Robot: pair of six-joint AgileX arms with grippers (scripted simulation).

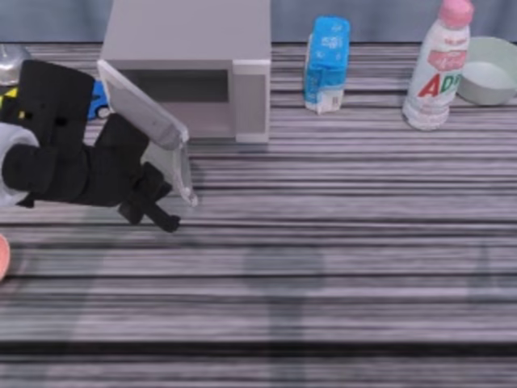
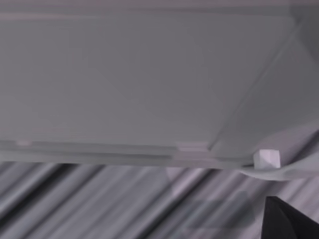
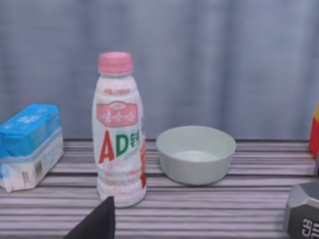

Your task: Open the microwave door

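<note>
The light grey microwave [image 1: 190, 28] stands at the table's back left. Its control panel [image 1: 252, 101] is on the right side of the front. The microwave door [image 1: 145, 109] is swung out towards the front left, and the dark cavity shows behind it. My left gripper [image 1: 153, 212] sits low beside the door's free edge, on its outer side. In the left wrist view the door [image 2: 139, 84] fills the upper part, very close. My right arm is out of the top view. Only a dark part of the right gripper [image 3: 99, 221] shows in its wrist view.
A blue-and-white carton [image 1: 326, 63] stands right of the microwave. Further right are a white bottle with a pink cap [image 1: 436, 69] and a pale bowl [image 1: 487, 71]. A small blue toy [image 1: 98, 101] lies behind my left arm.
</note>
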